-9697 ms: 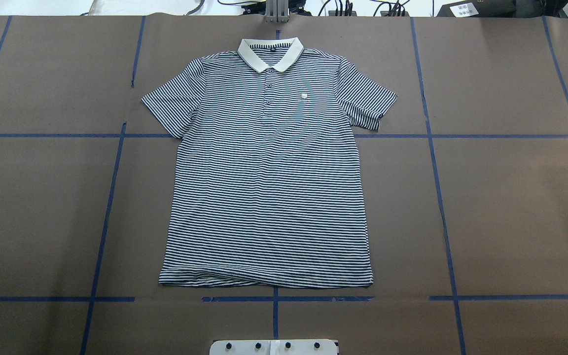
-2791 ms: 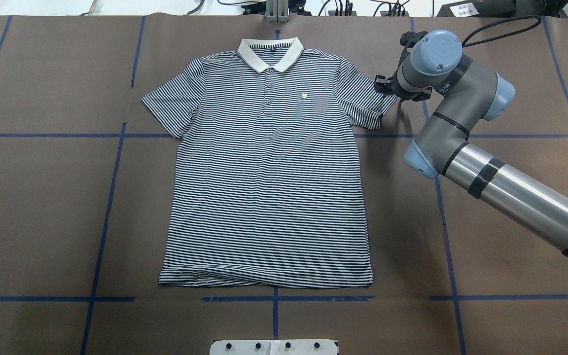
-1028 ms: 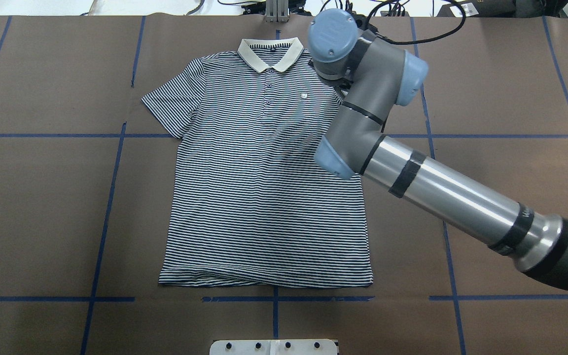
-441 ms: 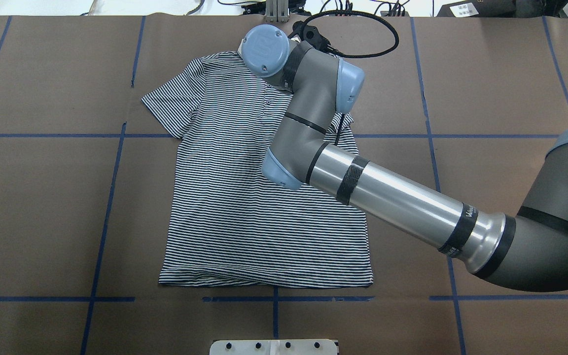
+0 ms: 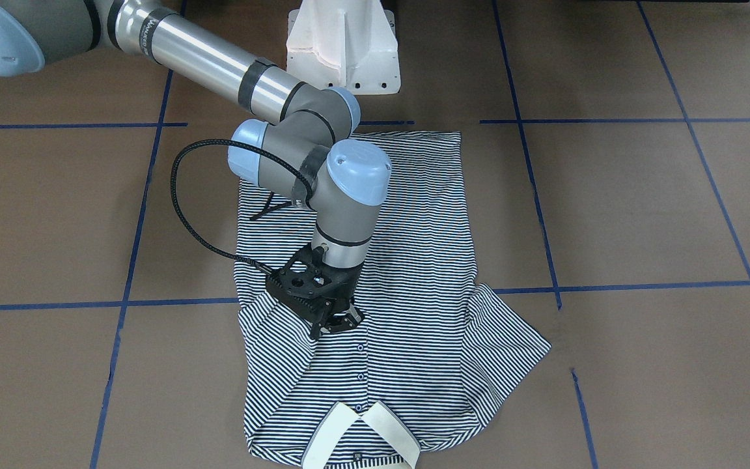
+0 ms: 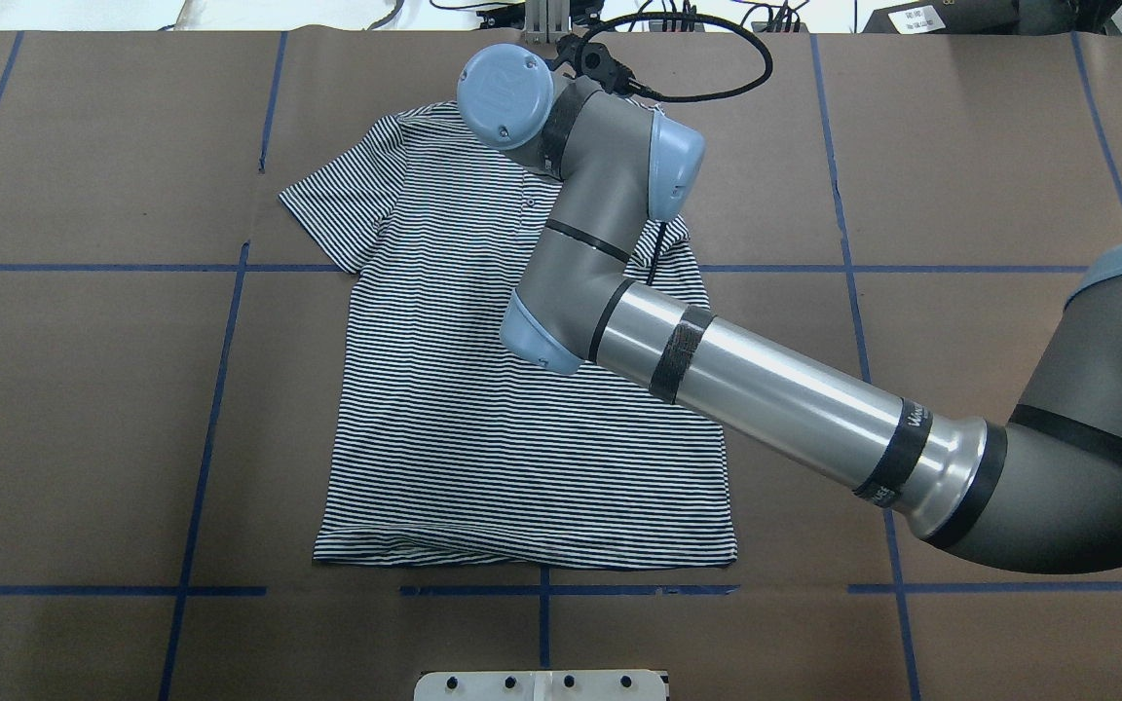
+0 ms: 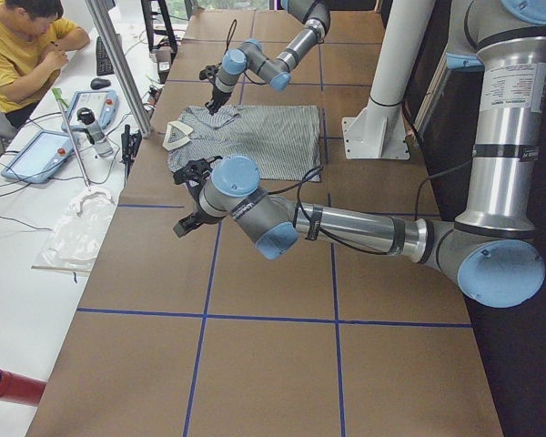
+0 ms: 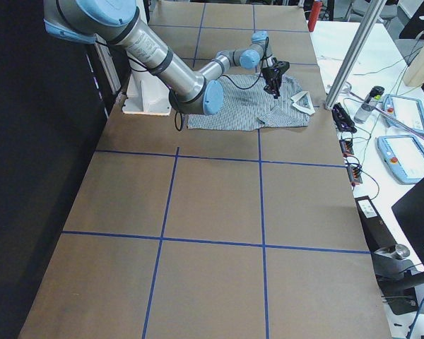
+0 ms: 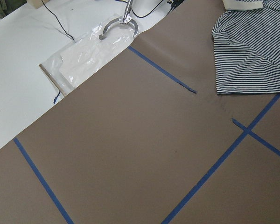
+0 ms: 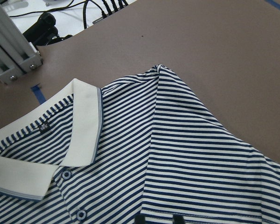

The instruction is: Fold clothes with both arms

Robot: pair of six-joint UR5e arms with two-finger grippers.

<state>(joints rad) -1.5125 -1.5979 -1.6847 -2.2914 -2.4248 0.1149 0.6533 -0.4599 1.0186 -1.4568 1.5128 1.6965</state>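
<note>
Cloth is the whole job here: the polo shirt lies flat and face-up on the brown tabletop, cream collar at 12 o'clock in the overhead view and hem at 6, so each side can be turned inward by the arm nearest it. Its 3 o'clock sleeve lies folded over onto the chest, edge close to the placket. The right gripper sits low over that edge, its arm reaching in from about 4 o'clock. In the wrist view its fingertips stand a little apart right at the sleeve's hem, so I judge it is not clamped on the cloth. The 9 o'clock sleeve is spread out unfolded. The left gripper hangs over bare tabletop off that 9 o'clock side, apart from the shirt, probably to stay clear until that sleeve's turn; whether its jaws are apart or together I cannot tell.
</note>
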